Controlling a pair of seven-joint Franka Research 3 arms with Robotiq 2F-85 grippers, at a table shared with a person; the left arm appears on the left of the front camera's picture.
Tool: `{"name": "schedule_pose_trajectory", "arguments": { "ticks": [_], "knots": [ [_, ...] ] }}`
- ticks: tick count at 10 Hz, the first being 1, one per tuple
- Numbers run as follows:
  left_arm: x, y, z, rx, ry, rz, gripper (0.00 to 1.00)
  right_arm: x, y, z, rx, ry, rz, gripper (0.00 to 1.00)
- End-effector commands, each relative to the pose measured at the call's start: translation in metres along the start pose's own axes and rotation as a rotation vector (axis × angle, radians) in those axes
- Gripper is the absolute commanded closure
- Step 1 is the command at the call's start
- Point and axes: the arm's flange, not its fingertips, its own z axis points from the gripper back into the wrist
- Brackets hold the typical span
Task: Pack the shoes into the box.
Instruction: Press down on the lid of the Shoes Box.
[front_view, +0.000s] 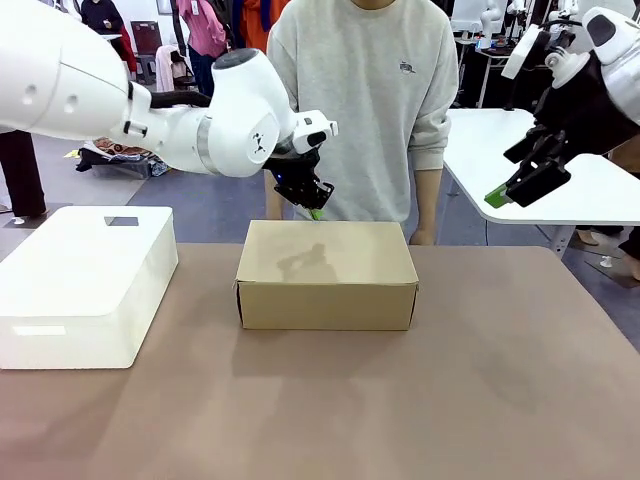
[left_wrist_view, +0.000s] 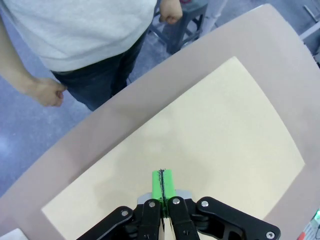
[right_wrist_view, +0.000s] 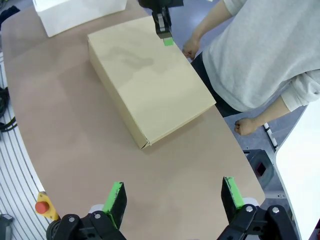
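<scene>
I see the box (front_view: 327, 272) lid-down mid-table, bare tabletop (front_view: 420, 400) on my side. My left gripper (front_view: 314, 212) hovers pinched shut over its far edge; right gripper (right_wrist_view: 172, 200) spread wide, raised well right.

place: robot lab — white arms (front_view: 120, 95) | worktables (front_view: 590, 180)

Brown-topped table (front_view: 480, 380) with rounded corners, set on a blue-grey floor (front_view: 190, 190). White table (front_view: 500, 150) to the right behind — a second one of the same kind further back. Clothes rack (front_view: 205, 25) with pink and orange garments at the far left, chair beside it. Even, soft lighting — no hard shadows.
</scene>
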Motion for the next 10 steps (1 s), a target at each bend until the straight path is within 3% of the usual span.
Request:
{"name": "schedule_pose_trajectory", "arguments": {
  "ticks": [1,6,10],
  "knots": [
    [0.009,-0.005,-0.014,0.017,0.009,0.014,1.00,0.004,0.000,0.000,-0.005,0.008,-0.025,0.00],
    [0.002,-0.004,-0.054,0.028,0.051,0.011,1.00,0.004,0.000,0.000,-0.005,0.008,-0.025,0.00],
    [-0.002,0.000,0.007,0.055,-0.037,0.033,1.00,0.004,0.000,0.000,-0.005,0.008,-0.025,0.00]
  ]
}}
